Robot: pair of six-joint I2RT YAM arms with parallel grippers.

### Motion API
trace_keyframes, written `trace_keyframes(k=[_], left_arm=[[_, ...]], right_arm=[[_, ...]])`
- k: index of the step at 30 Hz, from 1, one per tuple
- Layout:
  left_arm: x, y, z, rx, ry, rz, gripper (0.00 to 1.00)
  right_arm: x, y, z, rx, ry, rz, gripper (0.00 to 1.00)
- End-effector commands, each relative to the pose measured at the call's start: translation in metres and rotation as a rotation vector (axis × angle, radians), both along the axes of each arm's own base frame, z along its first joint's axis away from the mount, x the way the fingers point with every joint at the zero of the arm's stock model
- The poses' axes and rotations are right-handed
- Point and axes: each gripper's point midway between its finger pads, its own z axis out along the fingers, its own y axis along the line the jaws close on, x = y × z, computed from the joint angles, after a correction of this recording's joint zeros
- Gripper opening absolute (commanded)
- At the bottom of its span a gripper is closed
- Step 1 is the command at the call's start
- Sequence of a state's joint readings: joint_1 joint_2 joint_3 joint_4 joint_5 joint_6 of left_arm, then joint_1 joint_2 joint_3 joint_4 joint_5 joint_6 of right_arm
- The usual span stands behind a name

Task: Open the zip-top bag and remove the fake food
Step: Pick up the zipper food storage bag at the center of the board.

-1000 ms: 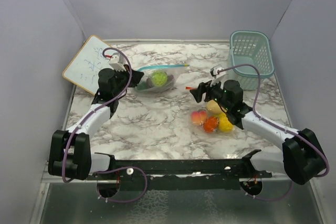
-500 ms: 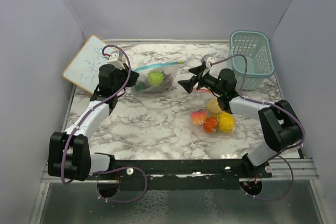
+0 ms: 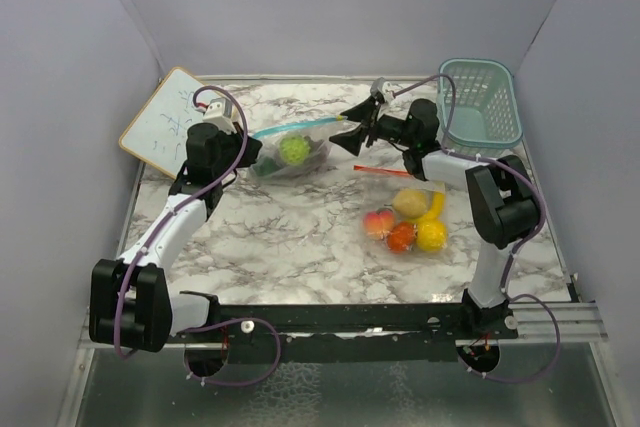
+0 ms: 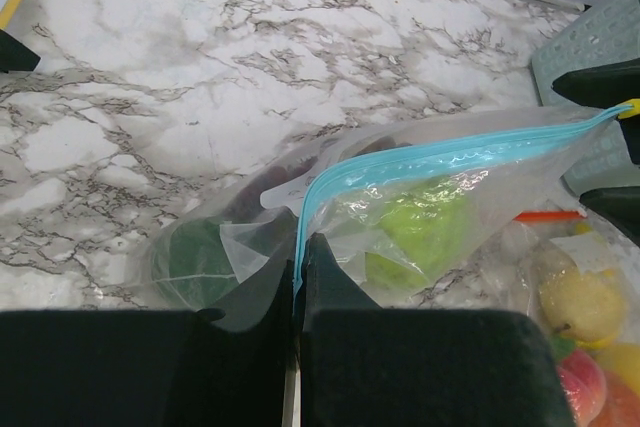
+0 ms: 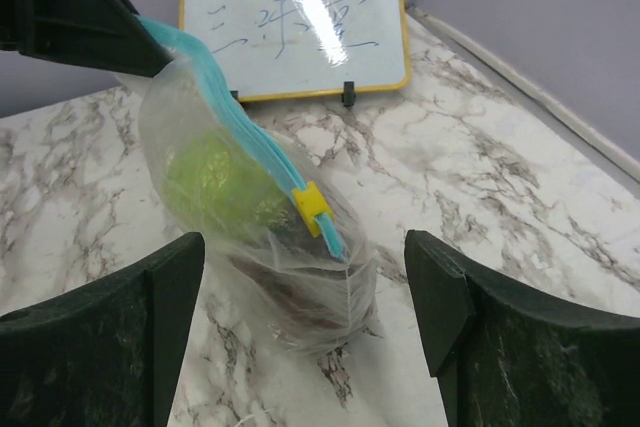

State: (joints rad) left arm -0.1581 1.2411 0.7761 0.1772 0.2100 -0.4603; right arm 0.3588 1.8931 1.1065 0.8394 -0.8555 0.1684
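Note:
The zip-top bag (image 3: 300, 142) is clear with a blue zipper strip (image 4: 420, 159) and a yellow slider (image 5: 312, 209). My left gripper (image 3: 252, 152) is shut on the bag's left end, pinching the zipper strip between its jaws (image 4: 298, 252). A green ball (image 5: 210, 182) and something dark (image 5: 290, 292) lie inside. My right gripper (image 3: 347, 130) stands open at the slider end, jaws wide on either side of the bag (image 5: 300, 247), not touching it. More fake food (image 3: 405, 225), peach, tomato, lemon and banana, sits in a second clear bag at centre right.
A teal basket (image 3: 480, 107) stands at the back right, close behind the right arm. A whiteboard (image 3: 165, 122) leans at the back left. The second bag has an orange strip (image 3: 385, 169). Walls close in the table on three sides.
My right gripper has swung from above the fruit pile up and left to the bag's slider end and opened wider. The left gripper kept its pinch; the bag shifted slightly.

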Motion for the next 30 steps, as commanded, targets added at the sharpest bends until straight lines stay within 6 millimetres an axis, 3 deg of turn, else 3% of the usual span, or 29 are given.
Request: trace_keyframes(k=[1,3,6,13,17,18,20,25,30], left_arm=[[0.005,0.008,0.019,0.021,-0.038,0.031,0.00],[0.006,0.006,0.021,0.013,-0.036,0.021,0.00],[0.007,0.003,0.021,0.005,-0.035,0.005,0.00],[0.006,0.006,0.019,0.014,-0.030,0.022,0.00],[0.005,0.008,0.020,0.019,-0.027,0.030,0.00],[0.005,0.008,0.021,0.024,-0.030,0.029,0.06],[0.004,0.009,0.025,0.028,-0.035,0.033,0.20],[0.001,0.007,0.049,0.018,-0.097,0.020,0.74],[-0.007,-0.012,0.080,0.085,-0.200,-0.041,0.76]], right_arm=[[-0.016,0.011,0.005,0.013,-0.015,0.145,0.79],[-0.017,0.011,0.004,0.008,-0.014,0.148,0.74],[-0.018,0.010,0.004,0.004,-0.014,0.140,0.58],[-0.018,0.006,0.003,-0.021,-0.024,0.132,0.03],[-0.022,0.001,0.006,-0.028,-0.025,0.118,0.01],[-0.025,0.000,0.007,-0.028,-0.030,0.117,0.01],[-0.031,-0.003,0.011,-0.029,-0.037,0.106,0.01],[-0.043,-0.015,0.018,-0.058,0.001,0.043,0.01],[-0.070,-0.024,0.030,-0.061,0.033,0.052,0.01]])
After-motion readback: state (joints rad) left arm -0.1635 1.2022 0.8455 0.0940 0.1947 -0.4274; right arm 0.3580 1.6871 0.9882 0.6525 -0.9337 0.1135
